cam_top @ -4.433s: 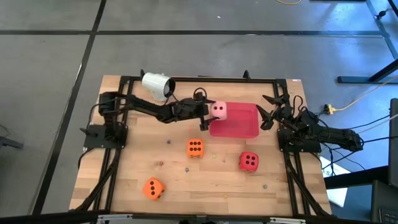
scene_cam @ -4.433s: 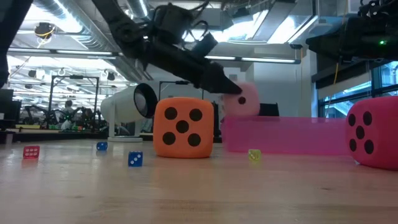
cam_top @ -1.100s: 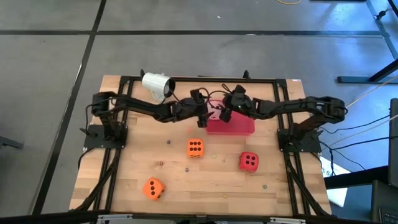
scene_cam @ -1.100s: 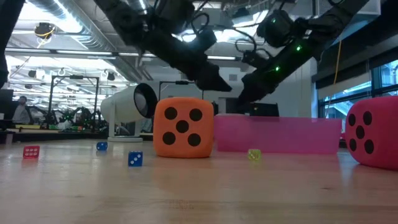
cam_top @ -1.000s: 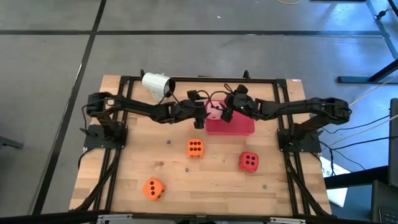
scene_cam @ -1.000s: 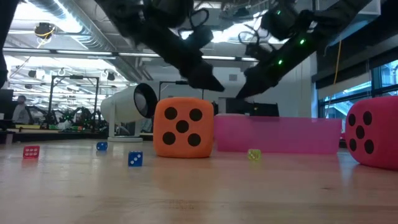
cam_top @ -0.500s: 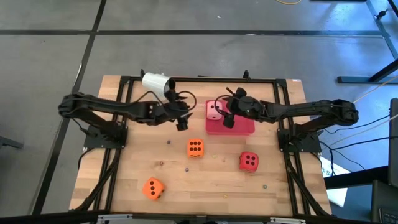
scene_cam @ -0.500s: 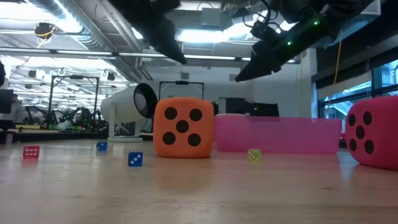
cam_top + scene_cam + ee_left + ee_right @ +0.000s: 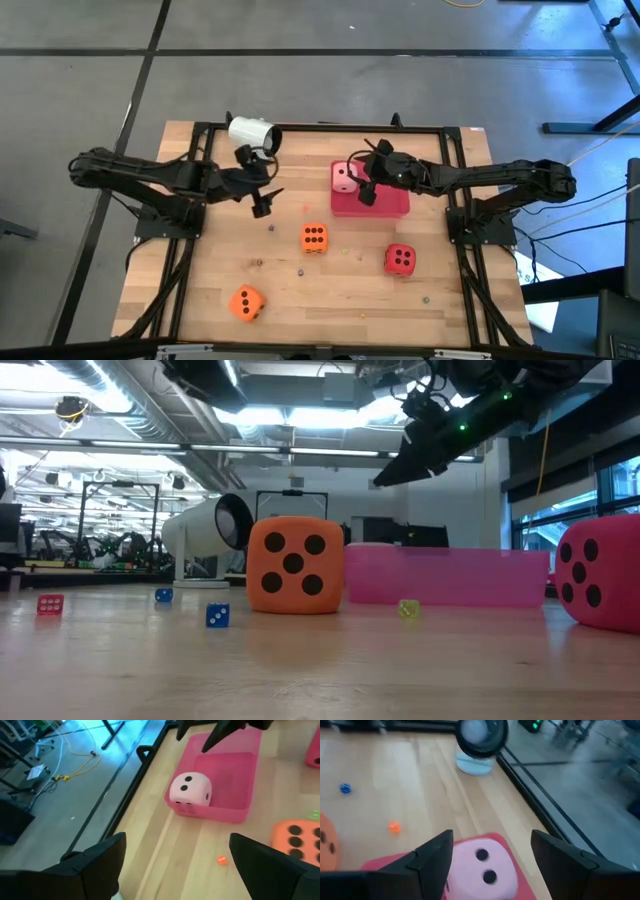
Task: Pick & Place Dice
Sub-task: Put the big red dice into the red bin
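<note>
The pale pink die (image 9: 343,178) rests on its bottom face in the far left corner of the flat red tray (image 9: 388,203). It also shows in the left wrist view (image 9: 191,789) and the right wrist view (image 9: 482,865). My right gripper (image 9: 362,190) hangs open above the tray, just right of the pink die and clear of it (image 9: 385,478). My left gripper (image 9: 262,205) is open and empty, left of the tray. One orange die (image 9: 313,238) sits mid-table, another orange die (image 9: 246,302) near front left, and the red die (image 9: 400,260) right of centre.
A white lamp-like cylinder stands on a base at the far left. Several tiny dice lie scattered on the wood, such as a blue one (image 9: 217,616) and a yellow one (image 9: 408,609). A black frame rail (image 9: 320,127) runs along the table's far edge.
My left gripper has drawn back from the tray toward the table's left edge and risen to the top edge of the low view. My right gripper has come down over the tray. The pink die, earlier held in my left gripper, now lies uncovered in the tray.
</note>
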Robot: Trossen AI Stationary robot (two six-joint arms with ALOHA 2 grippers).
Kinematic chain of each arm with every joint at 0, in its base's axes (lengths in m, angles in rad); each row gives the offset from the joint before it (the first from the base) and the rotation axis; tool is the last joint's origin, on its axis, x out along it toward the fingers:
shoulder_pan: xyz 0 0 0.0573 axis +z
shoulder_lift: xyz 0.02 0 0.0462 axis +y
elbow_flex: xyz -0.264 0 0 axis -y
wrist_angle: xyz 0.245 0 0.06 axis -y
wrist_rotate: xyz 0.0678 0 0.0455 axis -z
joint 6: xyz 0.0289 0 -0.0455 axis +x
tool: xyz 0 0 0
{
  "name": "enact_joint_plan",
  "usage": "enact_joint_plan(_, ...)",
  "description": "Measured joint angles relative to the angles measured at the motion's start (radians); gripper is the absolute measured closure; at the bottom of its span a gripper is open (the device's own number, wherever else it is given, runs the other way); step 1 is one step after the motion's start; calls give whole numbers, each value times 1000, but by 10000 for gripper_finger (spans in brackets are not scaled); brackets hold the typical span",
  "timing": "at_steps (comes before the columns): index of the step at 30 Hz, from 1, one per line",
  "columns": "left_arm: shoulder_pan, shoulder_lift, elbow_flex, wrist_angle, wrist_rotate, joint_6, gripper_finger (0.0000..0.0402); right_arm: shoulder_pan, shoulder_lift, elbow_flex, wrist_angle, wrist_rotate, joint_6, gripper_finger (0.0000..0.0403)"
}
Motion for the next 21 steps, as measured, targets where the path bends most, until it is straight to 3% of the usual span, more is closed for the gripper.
enact_joint_plan(7, -47, -44, 0, -19, 0, -11, 54, 0, 0, 0, 5, -4, -8, 114)
enact_joint_plan(17, -66, -45, 0, -32, 10, -10, 54, -1, 0, 0, 5, 4, -11, 11)
enact_joint_plan(21, -66, -45, 0, -31, 11, -42, 54, -1, 1, 0, 5, 0, -39, 11)
